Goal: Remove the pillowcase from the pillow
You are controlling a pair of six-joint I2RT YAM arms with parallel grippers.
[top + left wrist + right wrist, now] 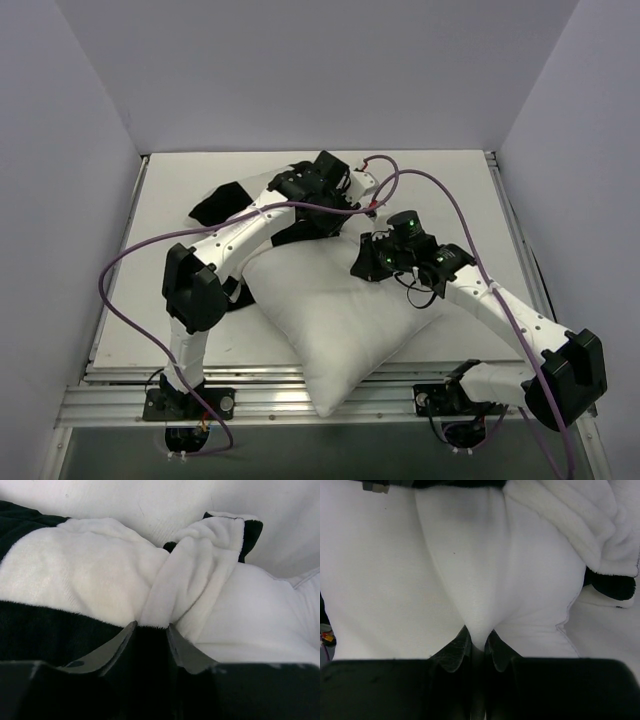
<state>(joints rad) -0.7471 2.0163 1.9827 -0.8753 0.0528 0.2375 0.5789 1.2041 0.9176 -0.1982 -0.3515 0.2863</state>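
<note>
The plain white pillow lies across the near middle of the table, one corner over the front edge. The black and white checkered pillowcase is bunched at the pillow's far end, mostly under the left arm. My left gripper is closing on a black and white fold of the pillowcase. My right gripper is shut on a pinch of the white pillow near its far edge. A fluffy edge of the pillowcase shows at the upper right of the right wrist view.
The white table top has grey walls on three sides. A metal rail runs along the front edge by the arm bases. Purple cables loop above both arms.
</note>
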